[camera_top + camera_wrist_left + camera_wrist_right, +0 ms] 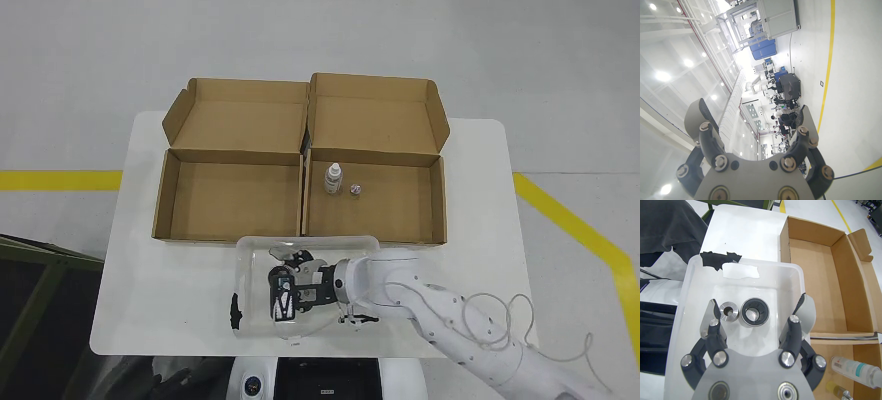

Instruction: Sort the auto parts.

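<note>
Auto parts, a steel bushing [728, 313] and a black-rimmed ring [755, 314], sit side by side in the clear tub [783, 279] on the counter [745, 228], with the right pincer [759, 300] spread wide over them, so the pick looks next: drop, centre on one, close.

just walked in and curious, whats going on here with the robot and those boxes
The robot is sorting auto parts. Its right gripper hangs open above the clear bin, over a silver bushing and a black-rimmed sleeve, gripping neither. Behind the bin are two open cardboard boxes; one holds a white bottle and a small part. The left gripper is open, holding nothing, pointing out into the room.
</note>
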Robot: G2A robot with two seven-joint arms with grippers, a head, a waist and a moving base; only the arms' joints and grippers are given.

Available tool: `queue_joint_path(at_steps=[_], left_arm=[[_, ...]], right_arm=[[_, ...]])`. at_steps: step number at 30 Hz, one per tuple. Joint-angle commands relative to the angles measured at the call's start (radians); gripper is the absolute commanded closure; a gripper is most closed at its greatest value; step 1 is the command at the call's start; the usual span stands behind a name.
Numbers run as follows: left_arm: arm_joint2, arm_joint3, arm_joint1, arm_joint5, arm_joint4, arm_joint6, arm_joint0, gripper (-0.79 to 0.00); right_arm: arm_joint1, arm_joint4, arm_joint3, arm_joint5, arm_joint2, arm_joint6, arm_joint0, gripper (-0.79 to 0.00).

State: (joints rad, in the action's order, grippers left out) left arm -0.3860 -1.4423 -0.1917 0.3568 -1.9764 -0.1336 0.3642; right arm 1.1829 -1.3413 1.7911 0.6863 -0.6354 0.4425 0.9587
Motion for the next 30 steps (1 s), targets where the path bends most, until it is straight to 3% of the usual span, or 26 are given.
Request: queue_joint_path(at_steps=[1, 23, 30], left_arm=[[0.000, 0.000, 0.000, 0.000, 0.000, 0.000, 0.000, -0.785], [0.000, 0.000, 0.000, 0.000, 0.000, 0.000, 0.000, -0.785], [0.000, 0.000, 0.000, 0.000, 0.000, 0.000, 0.000, -0.785]], right_arm=[[0.003, -0.001, -0.007, 0.001, 0.004, 0.004, -0.003, -0.674], [0.046, 0.054, -0.143, -0.003, 0.017, -0.007, -0.059, -0.566], [0.051, 0.040, -0.157, -0.002, 0.013, -0.003, -0.059, -0.493]])
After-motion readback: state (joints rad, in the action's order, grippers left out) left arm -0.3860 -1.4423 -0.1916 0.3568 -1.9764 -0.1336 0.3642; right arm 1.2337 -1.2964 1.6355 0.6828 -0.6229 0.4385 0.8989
